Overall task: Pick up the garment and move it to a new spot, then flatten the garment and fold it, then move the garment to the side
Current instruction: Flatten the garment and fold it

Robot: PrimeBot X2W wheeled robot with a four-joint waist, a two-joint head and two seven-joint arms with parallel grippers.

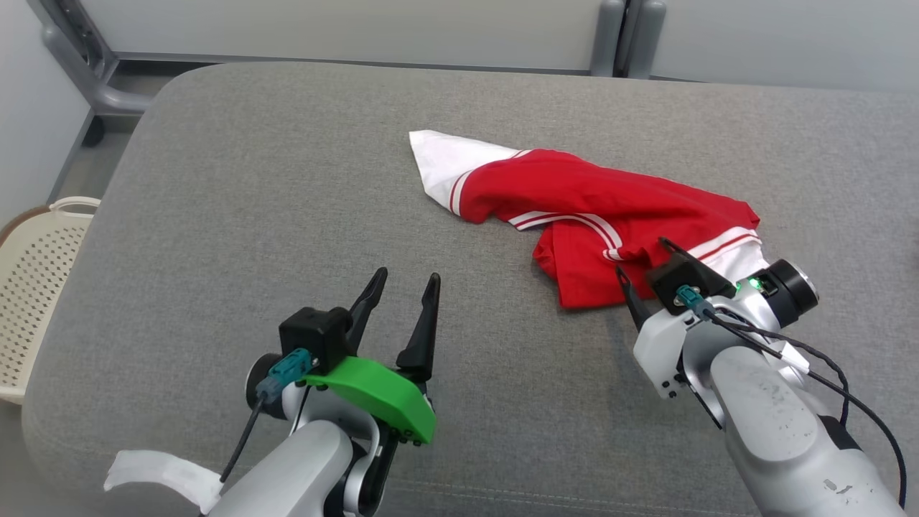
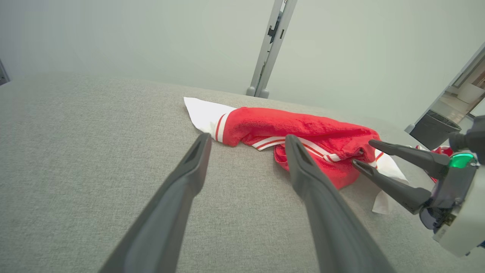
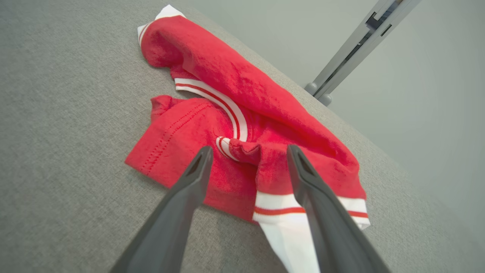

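The garment (image 1: 596, 208) is a red shirt with white sleeves and red-and-white striped trim, lying crumpled on the grey cushioned surface (image 1: 287, 215) right of centre. In the right wrist view the garment (image 3: 235, 113) lies just past my fingertips. My right gripper (image 1: 642, 258) is open, hovering at the garment's near right edge, its fingers over the red cloth with nothing between them. My left gripper (image 1: 406, 280) stands open over bare grey fabric, well left of the garment. The left wrist view shows the garment (image 2: 288, 129) ahead and the right gripper (image 2: 363, 153) at its right.
A beige perforated basket (image 1: 36, 287) sits beside the surface at far left. Grey metal frame posts (image 1: 624, 36) stand behind the surface's far edge. A white tag (image 1: 165, 474) hangs by my left forearm. Bare grey fabric spreads left of the garment.
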